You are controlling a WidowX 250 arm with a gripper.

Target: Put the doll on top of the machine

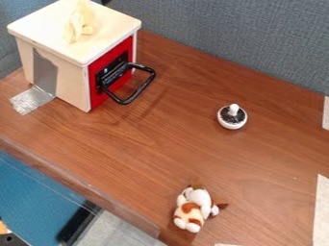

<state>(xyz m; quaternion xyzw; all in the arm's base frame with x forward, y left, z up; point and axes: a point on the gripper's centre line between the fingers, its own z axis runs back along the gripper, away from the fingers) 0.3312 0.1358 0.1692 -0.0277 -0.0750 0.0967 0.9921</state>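
Pale material (226,245) shows as a sliver, cut off at the bottom edge; just beyond it the white-and-brown doll (194,207) lies near the desk's front corner. The brown wood-grain desk (173,144) meets blue-grey partitions (237,38) behind. In its far left corner stands the machine (110,67), red-faced with a black handle (145,86), silver tape (32,99) at its side, something crumpled and yellowish (80,21) on top. A small white-rimmed disc with a white knob (231,117) sits mid-desk. Light strips (321,211) are cut off at right; a dark, holed part (9,239) lower left is unclear. Whether the hand is open or closed, I cannot tell.
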